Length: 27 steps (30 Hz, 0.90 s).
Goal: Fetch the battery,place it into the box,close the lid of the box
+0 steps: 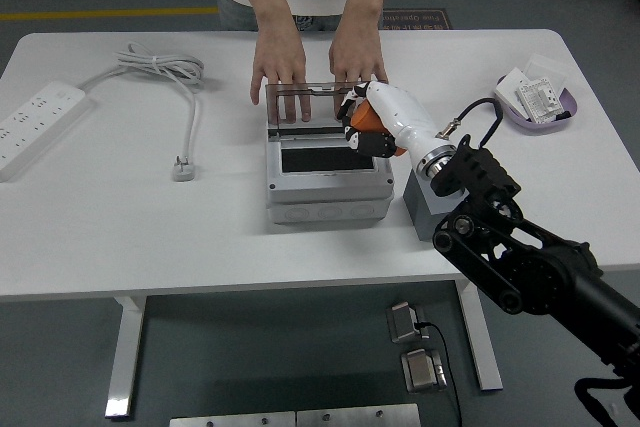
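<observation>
We see a long white rectangular table [120,237] on white metal legs, standing on a dull grey floor [60,367]. Beyond the table's far edge a yellow painted line [100,14] crosses the floor. Beneath the table's near edge lie flat silver metal plates [295,416]. Light falls evenly on the tabletop.

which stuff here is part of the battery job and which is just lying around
In use: orange battery in the right hand; grey box; its clear lid, held open by a person's hands; grey block that held the battery.

Lying about: power strip, white cable, purple tray.
</observation>
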Each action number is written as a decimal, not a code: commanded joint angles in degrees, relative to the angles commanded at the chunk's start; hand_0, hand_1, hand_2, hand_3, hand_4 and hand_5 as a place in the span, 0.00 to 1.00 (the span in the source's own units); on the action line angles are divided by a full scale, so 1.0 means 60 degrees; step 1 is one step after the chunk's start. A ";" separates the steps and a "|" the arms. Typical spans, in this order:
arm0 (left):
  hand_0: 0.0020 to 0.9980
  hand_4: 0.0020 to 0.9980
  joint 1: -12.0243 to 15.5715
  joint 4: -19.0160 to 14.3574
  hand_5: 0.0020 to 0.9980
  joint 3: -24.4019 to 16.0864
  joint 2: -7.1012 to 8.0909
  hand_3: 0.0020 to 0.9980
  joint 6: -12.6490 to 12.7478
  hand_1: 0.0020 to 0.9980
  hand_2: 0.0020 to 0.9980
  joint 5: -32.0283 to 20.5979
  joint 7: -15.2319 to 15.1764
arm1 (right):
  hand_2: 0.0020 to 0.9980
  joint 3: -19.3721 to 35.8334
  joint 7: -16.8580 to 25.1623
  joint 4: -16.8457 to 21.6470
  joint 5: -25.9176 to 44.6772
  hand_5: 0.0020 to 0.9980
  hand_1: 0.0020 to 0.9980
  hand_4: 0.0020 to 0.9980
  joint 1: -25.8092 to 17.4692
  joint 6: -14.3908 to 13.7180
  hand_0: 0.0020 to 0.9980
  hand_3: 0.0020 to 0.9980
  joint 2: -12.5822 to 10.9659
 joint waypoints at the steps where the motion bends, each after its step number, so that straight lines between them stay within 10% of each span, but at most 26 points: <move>1: 0.70 0.90 -0.0003 0.0000 0.59 0.0008 0.0008 0.80 -0.0004 0.71 0.74 0.0018 0.0011 | 0.26 -0.0176 -0.0009 -0.0164 -0.0194 0.00 0.15 0.00 0.0141 -0.0047 0.07 0.25 0.0035; 27: 0.71 0.90 -0.0247 0.0000 0.59 -0.0230 0.0048 0.80 -0.0036 0.71 0.74 0.0456 0.0052 | 0.24 -0.2353 0.2869 -0.2802 0.0279 0.00 0.17 0.00 0.1533 -0.2504 0.09 0.24 0.0910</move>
